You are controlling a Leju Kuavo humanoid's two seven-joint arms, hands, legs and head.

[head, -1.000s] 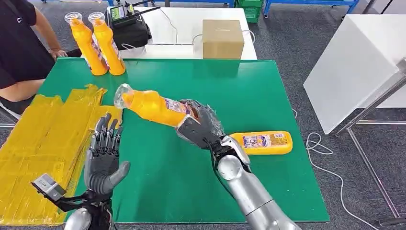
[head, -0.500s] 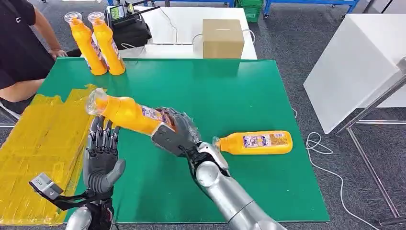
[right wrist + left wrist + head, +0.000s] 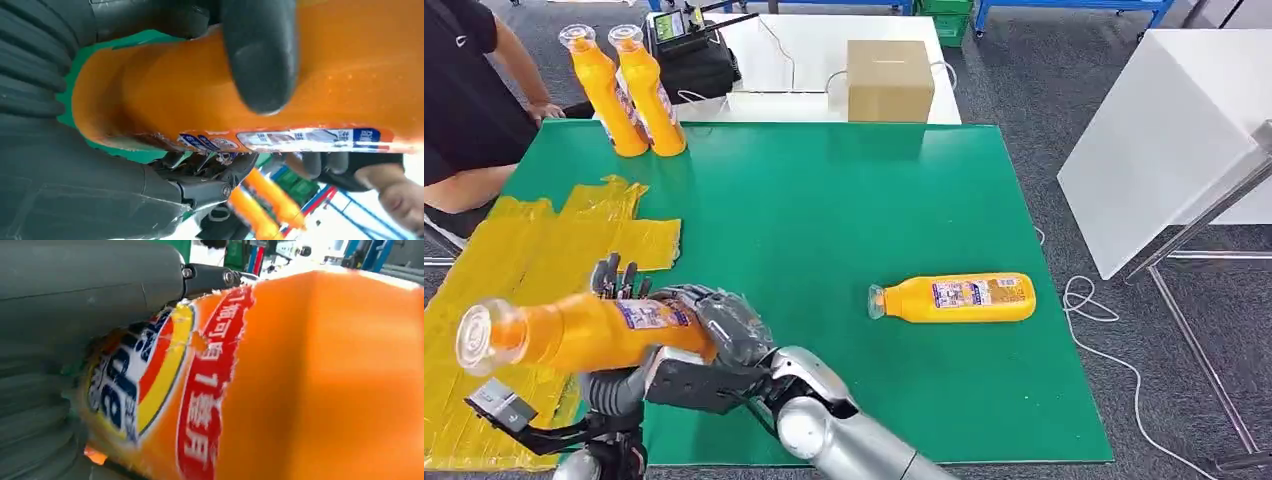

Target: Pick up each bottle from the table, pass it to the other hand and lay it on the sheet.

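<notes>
In the head view the right hand (image 3: 719,345) grips an orange bottle (image 3: 584,332) by its base end and holds it level near the table's (image 3: 844,200) front left corner, cap end out over the yellow sheet (image 3: 514,280) that covers the table's left edge. The left hand (image 3: 619,290) sits right behind and under the bottle, fingertips showing above it; whether it has closed on the bottle I cannot tell from here. A second bottle (image 3: 954,298) lies on its side toward the right edge, and two more bottles (image 3: 629,95) stand upright at the back left corner, close to a seated person (image 3: 464,100). A cardboard box (image 3: 889,80) sits beyond the back edge. The left wrist view shows the bottle's label (image 3: 165,390) pressed close against that hand's grey cover (image 3: 75,285), so contact looks likely, though a full grasp is not shown. The right wrist view shows dark fingers (image 3: 260,55) wrapped over the orange body, a firm hold. No bottle lies on the sheet yet, so by my reading the first handover is under way, and three bottles are left.
</notes>
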